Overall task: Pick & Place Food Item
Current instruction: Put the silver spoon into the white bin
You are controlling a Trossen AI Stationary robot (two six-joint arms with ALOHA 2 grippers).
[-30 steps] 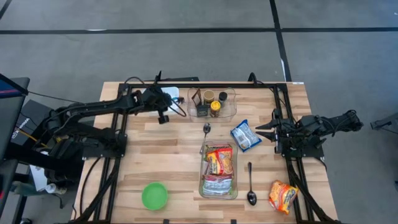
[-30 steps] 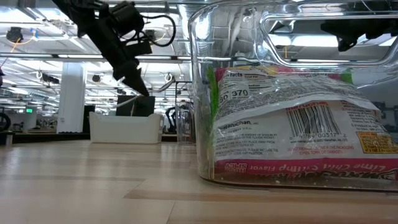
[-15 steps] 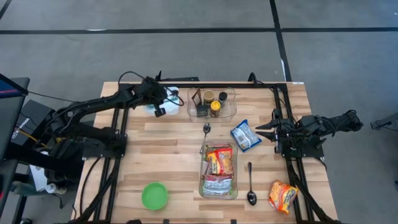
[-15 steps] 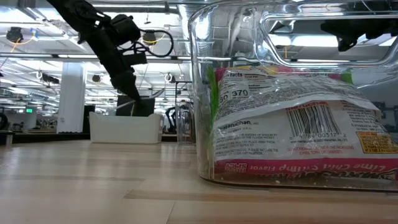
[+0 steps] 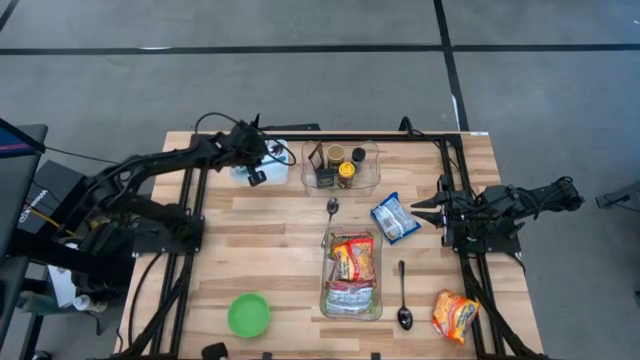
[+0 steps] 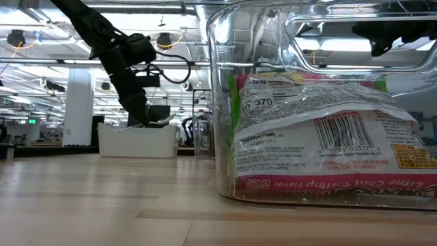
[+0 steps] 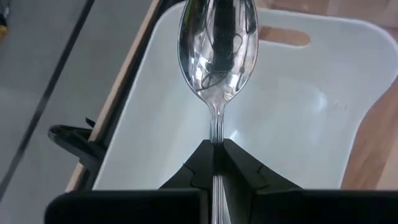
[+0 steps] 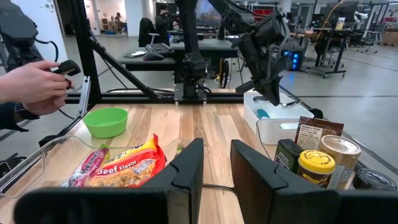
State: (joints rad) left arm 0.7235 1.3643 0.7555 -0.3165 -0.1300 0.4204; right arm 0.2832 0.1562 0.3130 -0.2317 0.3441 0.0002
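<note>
Left wrist view: the left end effector (image 7: 216,163) is clenched on a spoon (image 7: 217,43) above a white bin (image 7: 292,124) at the table's (image 5: 270,240) far edge. High view: the right end effector (image 5: 424,212) rests just beside a blue food packet (image 5: 394,217), its fingers slightly parted and empty. Noodle packets (image 5: 352,258) lie in a clear container (image 5: 350,305).
</note>
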